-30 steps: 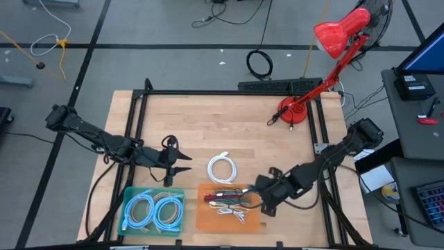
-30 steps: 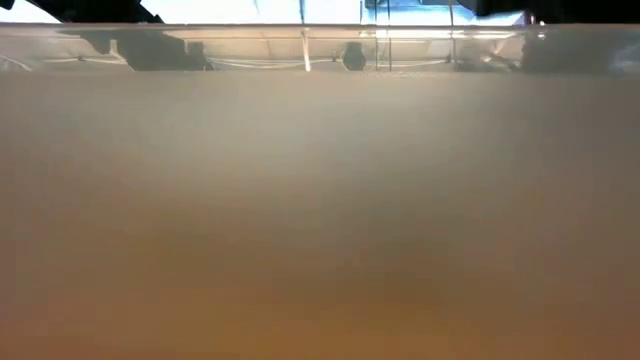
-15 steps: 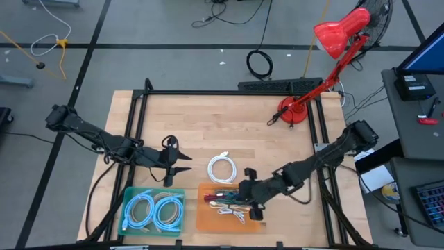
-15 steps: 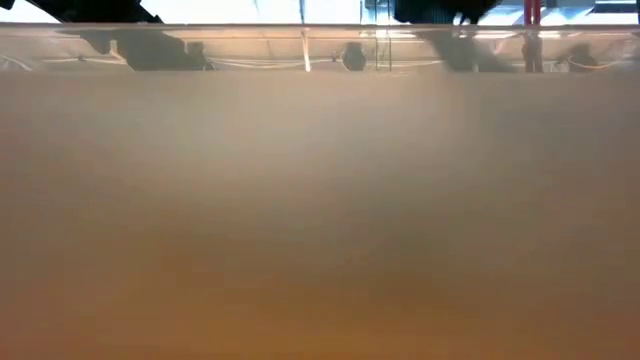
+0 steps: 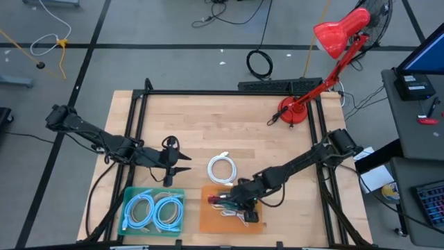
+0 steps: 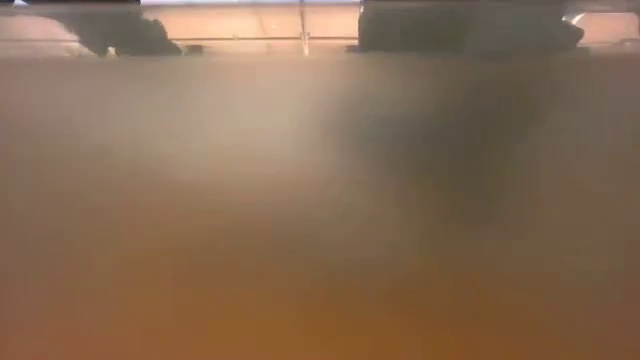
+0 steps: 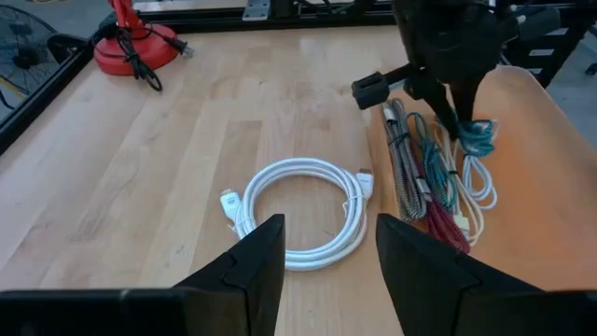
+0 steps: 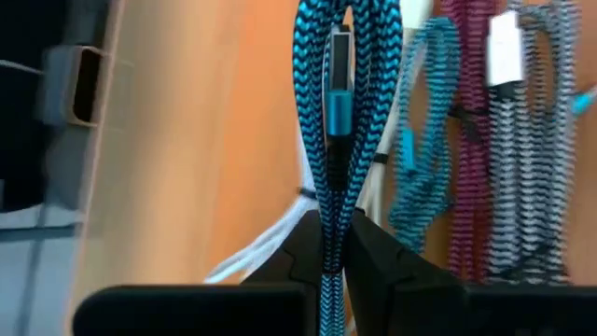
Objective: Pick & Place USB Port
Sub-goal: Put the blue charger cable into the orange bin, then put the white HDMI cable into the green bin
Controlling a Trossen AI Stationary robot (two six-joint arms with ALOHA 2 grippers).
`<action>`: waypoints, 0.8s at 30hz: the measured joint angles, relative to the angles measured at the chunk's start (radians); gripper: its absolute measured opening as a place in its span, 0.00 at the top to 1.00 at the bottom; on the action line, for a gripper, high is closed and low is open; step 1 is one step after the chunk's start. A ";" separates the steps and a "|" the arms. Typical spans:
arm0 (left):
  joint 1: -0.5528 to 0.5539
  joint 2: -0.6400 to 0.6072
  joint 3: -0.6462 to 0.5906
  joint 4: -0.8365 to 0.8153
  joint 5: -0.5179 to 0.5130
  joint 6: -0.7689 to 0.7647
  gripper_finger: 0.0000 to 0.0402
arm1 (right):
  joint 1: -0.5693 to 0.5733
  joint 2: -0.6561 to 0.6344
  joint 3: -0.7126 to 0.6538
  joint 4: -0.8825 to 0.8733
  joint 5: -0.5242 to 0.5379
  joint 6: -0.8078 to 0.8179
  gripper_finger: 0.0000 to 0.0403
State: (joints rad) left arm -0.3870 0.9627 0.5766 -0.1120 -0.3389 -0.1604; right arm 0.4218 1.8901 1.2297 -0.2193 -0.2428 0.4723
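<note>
An orange tray (image 5: 208, 221) at the table's near edge holds several braided USB cables, among them a red one (image 5: 220, 198) and a grey one (image 7: 403, 159). My right gripper (image 5: 227, 202) reaches over the tray's middle, pointing down, and is shut on a blue braided cable (image 8: 338, 112). A white coiled cable (image 5: 222, 169) lies flat on the wood beyond the tray. My left gripper (image 5: 184, 163) hovers open to the left of that coil, touching nothing; its fingers frame the white coil (image 7: 298, 210) in the left wrist view. My right gripper pinches a folded bundle of the blue braided cable (image 8: 333, 201) between its two fingers, with several strands side by side. A metal USB plug (image 8: 340, 56) lies along the bundle ahead of the fingertips. The fingers (image 7: 464, 105) come from above, pointing down at the tray.
A teal tray (image 5: 127, 221) with two light-blue cable coils sits left of the orange one. A red desk lamp (image 5: 294, 111) stands at the far right corner. A black frame borders the table (image 5: 208, 118). The low view is blocked by a blurred orange surface.
My right gripper has moved toward the table's left, from the orange tray's right end to about its middle. The arm now stretches low over the tray. My left arm has kept still.
</note>
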 joint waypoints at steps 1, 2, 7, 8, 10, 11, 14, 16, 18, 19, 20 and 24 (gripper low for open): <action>0.000 0.000 0.000 0.000 0.000 0.000 0.57 | -0.002 0.002 0.001 0.003 -0.009 -0.006 0.96; 0.000 0.000 0.000 0.000 0.000 0.000 0.57 | -0.004 0.003 0.001 0.002 -0.014 -0.017 0.96; 0.000 0.000 0.000 -0.008 0.000 0.000 0.57 | -0.010 0.003 0.000 0.010 -0.021 -0.025 0.96; 0.000 0.000 0.000 -0.010 0.000 0.000 0.57 | -0.011 0.003 0.000 0.014 -0.022 -0.025 0.96; 0.000 0.000 0.000 -0.018 0.000 0.000 0.57 | -0.011 0.004 0.000 0.016 -0.023 -0.033 0.93; 0.000 0.000 0.000 -0.021 0.000 0.000 0.57 | -0.011 0.004 0.000 0.021 -0.024 -0.040 0.91; 0.000 0.000 0.000 -0.021 0.000 0.000 0.57 | -0.011 0.005 -0.001 0.048 -0.021 -0.041 0.83; 0.000 0.000 0.000 -0.021 0.000 0.000 0.57 | -0.011 0.007 -0.002 0.078 -0.021 -0.044 0.79; 0.000 0.000 0.000 -0.021 0.000 0.000 0.57 | -0.011 0.008 -0.002 0.104 -0.021 -0.052 0.74; 0.000 0.000 0.000 -0.021 0.000 0.000 0.57 | -0.011 0.008 -0.003 0.112 -0.023 -0.055 0.72; 0.000 0.000 0.000 -0.021 0.000 0.000 0.57 | -0.011 0.008 -0.003 0.120 -0.023 -0.057 0.70; 0.000 0.000 0.000 -0.021 0.000 0.000 0.57 | -0.026 -0.002 -0.004 0.128 -0.024 -0.065 0.65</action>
State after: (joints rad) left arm -0.3866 0.9627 0.5766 -0.1333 -0.3392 -0.1604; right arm 0.3961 1.8880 1.2255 -0.0909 -0.2668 0.4076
